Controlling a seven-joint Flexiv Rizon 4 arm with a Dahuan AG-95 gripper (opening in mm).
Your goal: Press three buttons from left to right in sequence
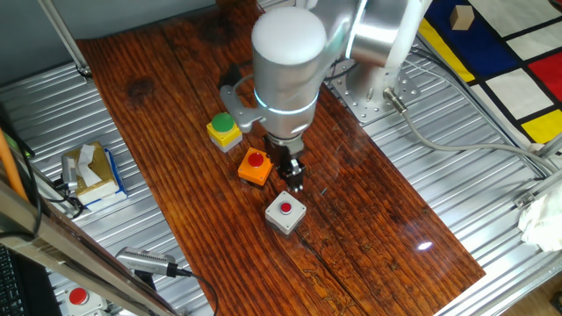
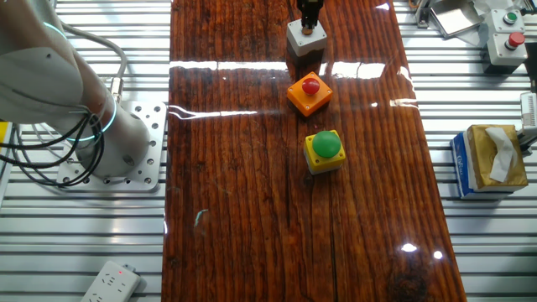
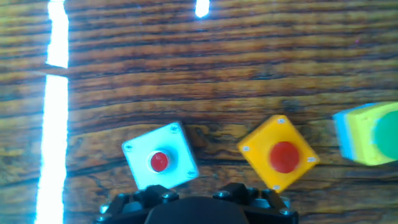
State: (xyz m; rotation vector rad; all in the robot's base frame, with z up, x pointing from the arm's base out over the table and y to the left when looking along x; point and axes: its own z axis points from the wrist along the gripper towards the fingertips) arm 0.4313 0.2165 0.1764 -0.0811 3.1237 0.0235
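Three button boxes stand in a diagonal row on the wooden board. They are a yellow box with a green cap, an orange box with a red cap and a grey box with a red cap. The other fixed view shows the same three: the yellow box, the orange box and the grey box. My gripper hangs well above the board between the orange and grey boxes. In the hand view the grey box lies left of centre, the orange box to the right, and the yellow box at the right edge. The hand view shows my fingertips.
A tissue box sits left of the board on the metal table. A whitish box with a red and a green button stands off the board. The arm's base plate and its cables are beside the board. A power strip lies at the table's corner.
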